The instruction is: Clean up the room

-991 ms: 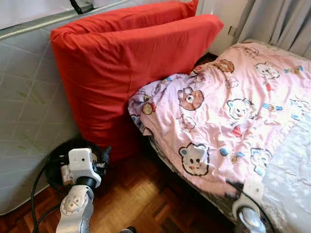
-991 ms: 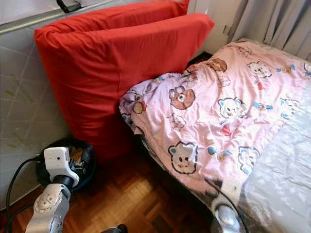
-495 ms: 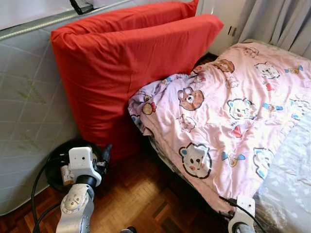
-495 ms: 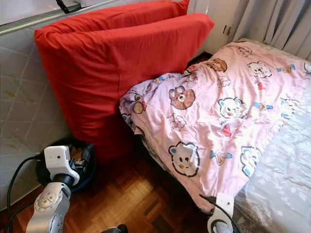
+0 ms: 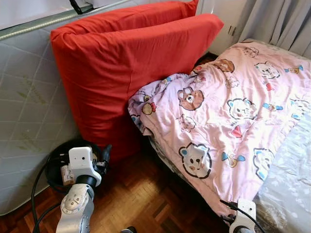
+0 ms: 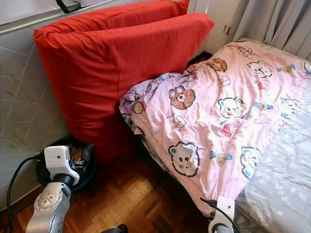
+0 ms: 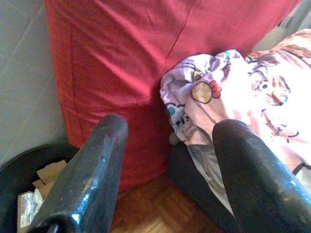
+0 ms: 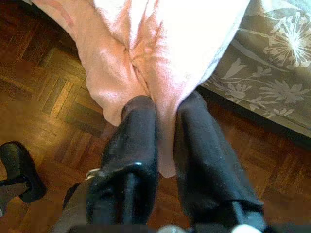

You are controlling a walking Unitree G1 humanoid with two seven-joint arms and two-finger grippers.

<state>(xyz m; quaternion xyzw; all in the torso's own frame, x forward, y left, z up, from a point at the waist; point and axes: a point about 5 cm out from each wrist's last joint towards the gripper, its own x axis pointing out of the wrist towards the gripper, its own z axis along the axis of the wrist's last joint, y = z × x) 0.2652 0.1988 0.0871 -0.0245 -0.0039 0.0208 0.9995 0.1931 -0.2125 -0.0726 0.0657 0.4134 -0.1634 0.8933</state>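
A pink blanket (image 5: 228, 111) printed with bears lies rumpled across the bed, and its near hem hangs over the bed's side. My right gripper (image 8: 164, 109) is shut on that hem, low at the bed's near edge, with pink cloth bunched between the fingers (image 8: 141, 126). Its wrist (image 5: 243, 218) shows at the bottom of the left eye view. My left gripper (image 7: 170, 131) is open and holds nothing. It is low on the left, beside a black bin (image 5: 58, 162), and looks toward the red pillows (image 5: 126, 63) and the blanket's corner (image 7: 214, 92).
Two big red pillows lean on an upright quilted mattress (image 5: 24, 111) at the left. The bin holds cardboard scraps (image 7: 43, 172). A grey floral sheet (image 5: 291, 165) covers the bed's near right part. Curtains (image 5: 277, 19) hang behind. Parquet floor (image 5: 136, 199) lies between bin and bed.
My right gripper has drawn back toward me and lower with the blanket's hem, and the hem now covers the dark bed edge. The left arm has stayed still.
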